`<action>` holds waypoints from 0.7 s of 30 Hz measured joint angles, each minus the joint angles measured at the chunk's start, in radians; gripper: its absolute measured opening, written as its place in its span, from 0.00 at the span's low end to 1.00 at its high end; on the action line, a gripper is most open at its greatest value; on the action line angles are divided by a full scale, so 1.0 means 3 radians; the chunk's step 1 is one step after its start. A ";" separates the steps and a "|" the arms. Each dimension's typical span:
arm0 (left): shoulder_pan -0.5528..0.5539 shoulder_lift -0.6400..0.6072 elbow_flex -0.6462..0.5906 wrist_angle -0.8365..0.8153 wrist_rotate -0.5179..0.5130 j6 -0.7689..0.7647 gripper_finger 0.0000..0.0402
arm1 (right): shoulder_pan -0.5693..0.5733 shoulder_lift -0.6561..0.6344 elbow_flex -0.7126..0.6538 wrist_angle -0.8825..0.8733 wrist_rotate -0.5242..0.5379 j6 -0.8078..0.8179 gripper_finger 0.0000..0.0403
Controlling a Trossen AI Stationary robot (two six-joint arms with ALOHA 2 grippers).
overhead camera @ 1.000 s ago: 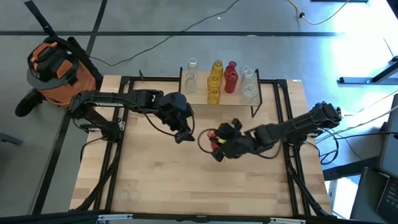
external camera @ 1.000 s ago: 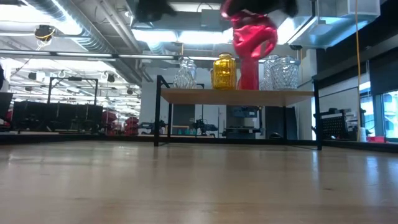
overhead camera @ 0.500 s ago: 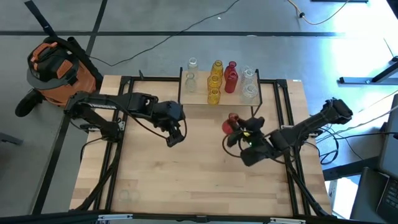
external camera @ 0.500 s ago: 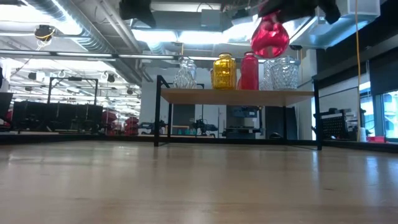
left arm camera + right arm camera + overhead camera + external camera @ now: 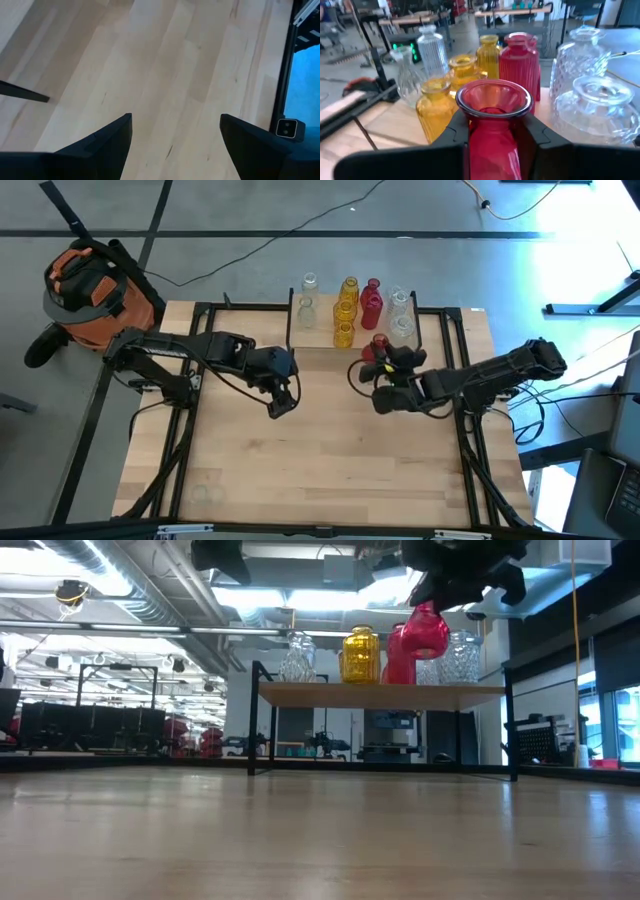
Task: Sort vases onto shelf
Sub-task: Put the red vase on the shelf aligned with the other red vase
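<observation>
While the right pincer grips a red vase by its neck, fingers closed on it, the vase hangs just in front of the shelf, above the worktop; the left pincer hovers wide open, holding nothing, mid-worktop.

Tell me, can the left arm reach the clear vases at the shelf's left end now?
Probably yes: the left gripper is open, holding nothing, with bare table between it and the clear vases on the shelf.

Vases on the shelf at the table's back edge, centre.
</observation>
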 joint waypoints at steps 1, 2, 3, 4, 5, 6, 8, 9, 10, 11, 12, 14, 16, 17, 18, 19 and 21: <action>0.0000 0.0000 0.0000 0.0000 -0.0013 0.0000 0.73 | -0.0036 0.0001 0.0000 0.0017 -0.0048 -0.0071 0.16; 0.0000 0.0000 0.0000 0.0000 -0.0018 0.0002 0.73 | -0.0069 0.0014 0.0000 0.0063 -0.0074 -0.0153 0.16; 0.0000 0.0000 0.0000 0.0000 -0.0018 0.0003 0.73 | -0.0106 0.0033 0.0000 0.0125 -0.0087 -0.0252 0.16; 0.0000 0.0000 0.0000 0.0000 -0.0018 0.0003 0.73 | -0.0137 0.0053 0.0000 0.0181 -0.0111 -0.0346 0.16; 0.0000 0.0000 0.0000 0.0000 -0.0018 0.0003 0.73 | -0.0163 0.0077 -0.0001 0.0240 -0.0125 -0.0425 0.16; 0.0001 0.0000 0.0000 0.0000 -0.0018 0.0003 0.73 | -0.0197 0.0102 -0.0001 0.0322 -0.0126 -0.0492 0.16; 0.0003 0.0000 0.0000 -0.0001 -0.0020 0.0003 0.73 | -0.0270 0.0144 -0.0001 0.0484 -0.0156 -0.0594 0.16; 0.0003 0.0000 0.0000 -0.0002 -0.0020 0.0003 0.73 | -0.0306 0.0169 -0.0001 0.0535 -0.0199 -0.0628 0.16; 0.0003 0.0000 0.0000 -0.0003 -0.0020 0.0003 0.73 | -0.0342 0.0196 -0.0001 0.0593 -0.0231 -0.0654 0.16; 0.0003 0.0000 0.0000 -0.0007 -0.0020 0.0004 0.73 | -0.0370 0.0227 -0.0001 0.0635 -0.0255 -0.0664 0.16; 0.0003 0.0000 0.0000 -0.0013 -0.0020 0.0004 0.73 | -0.0395 0.0256 -0.0001 0.0654 -0.0275 -0.0674 0.16; 0.0003 0.0000 0.0000 -0.0014 -0.0020 0.0004 0.73 | -0.0443 0.0296 -0.0001 0.0682 -0.0274 -0.0678 0.16; 0.0003 0.0000 0.0000 -0.0015 -0.0022 0.0004 0.73 | -0.0493 0.0318 -0.0001 0.0674 -0.0299 -0.0680 0.16; 0.0003 0.0000 0.0000 -0.0015 -0.0022 0.0004 0.73 | -0.0515 0.0323 -0.0001 0.0671 -0.0320 -0.0681 0.16; 0.0003 0.0000 0.0000 -0.0016 -0.0022 0.0004 0.73 | -0.0539 0.0324 -0.0001 0.0659 -0.0350 -0.0682 0.16; 0.0003 0.0000 0.0000 -0.0017 -0.0023 0.0004 0.73 | -0.0564 0.0324 -0.0001 0.0654 -0.0366 -0.0689 0.16; 0.0003 0.0000 0.0000 -0.0019 -0.0029 0.0004 0.73 | -0.0602 0.0324 -0.0001 0.0659 -0.0387 -0.0747 0.16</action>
